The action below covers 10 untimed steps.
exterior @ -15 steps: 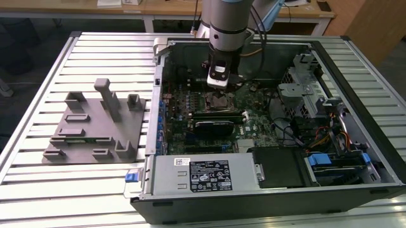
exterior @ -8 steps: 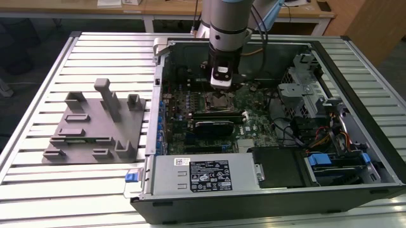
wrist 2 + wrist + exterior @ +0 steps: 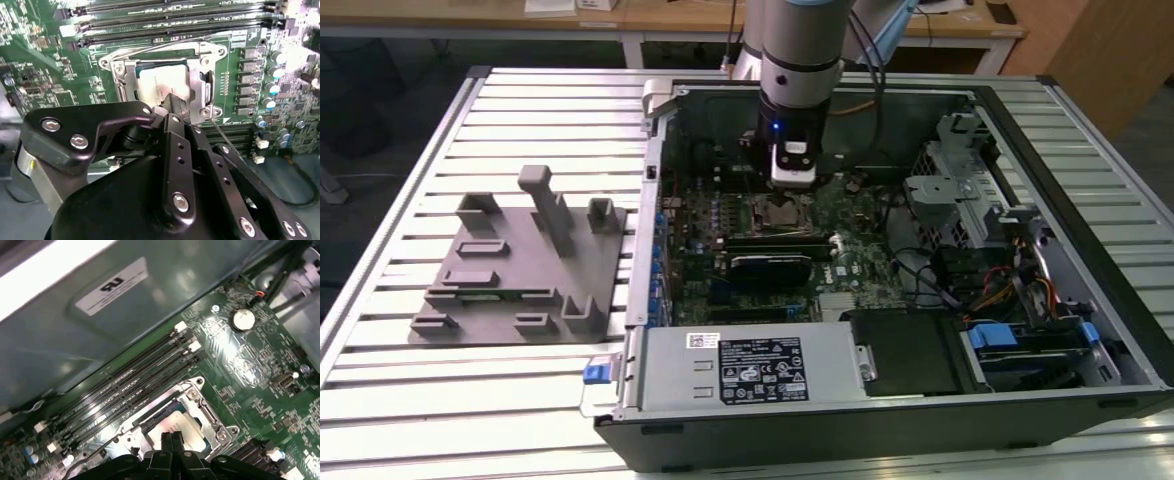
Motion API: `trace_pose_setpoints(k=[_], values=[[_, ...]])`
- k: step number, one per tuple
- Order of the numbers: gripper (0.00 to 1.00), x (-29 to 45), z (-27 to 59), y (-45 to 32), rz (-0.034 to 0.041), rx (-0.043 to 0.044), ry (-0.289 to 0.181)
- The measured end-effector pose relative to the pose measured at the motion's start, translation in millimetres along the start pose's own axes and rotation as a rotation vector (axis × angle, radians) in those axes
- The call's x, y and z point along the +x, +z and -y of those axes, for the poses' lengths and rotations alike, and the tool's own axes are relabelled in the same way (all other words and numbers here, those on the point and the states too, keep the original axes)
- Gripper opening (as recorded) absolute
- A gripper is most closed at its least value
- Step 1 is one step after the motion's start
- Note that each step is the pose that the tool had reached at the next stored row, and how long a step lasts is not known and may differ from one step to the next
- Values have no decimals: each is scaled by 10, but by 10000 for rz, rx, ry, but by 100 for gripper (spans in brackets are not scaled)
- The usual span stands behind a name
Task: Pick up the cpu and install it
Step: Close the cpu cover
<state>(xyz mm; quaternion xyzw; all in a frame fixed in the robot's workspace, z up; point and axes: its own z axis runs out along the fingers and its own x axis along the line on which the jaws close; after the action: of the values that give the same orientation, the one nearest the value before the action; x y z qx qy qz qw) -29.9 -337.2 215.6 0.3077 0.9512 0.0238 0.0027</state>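
Observation:
The cpu (image 3: 159,82), a silver-grey square, lies flat inside the open metal socket frame (image 3: 116,70) on the green motherboard. In the first wrist view the cpu (image 3: 189,429) shows within the frame (image 3: 212,412) too. My gripper (image 3: 176,103) is shut, its two black fingertips pressed together with their tips at the cpu's top face, near one edge. Whether they touch it I cannot tell. In the first wrist view the gripper (image 3: 172,438) stands over the chip's near edge. In the exterior view the gripper (image 3: 790,186) hangs straight down just above the cpu (image 3: 781,211) inside the open computer case.
Long black memory slots (image 3: 135,382) run beside the socket. A grey power supply (image 3: 747,365) fills the case's near side, with drive bays and cables (image 3: 987,260) at the exterior view's right. A grey fixture block (image 3: 520,260) sits on the slatted table at the exterior view's left.

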Motion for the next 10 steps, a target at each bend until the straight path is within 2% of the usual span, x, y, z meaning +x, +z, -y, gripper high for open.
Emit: trace_pose_setpoints(k=[10], values=[[11,0,0,0,-65,13,-1385]])
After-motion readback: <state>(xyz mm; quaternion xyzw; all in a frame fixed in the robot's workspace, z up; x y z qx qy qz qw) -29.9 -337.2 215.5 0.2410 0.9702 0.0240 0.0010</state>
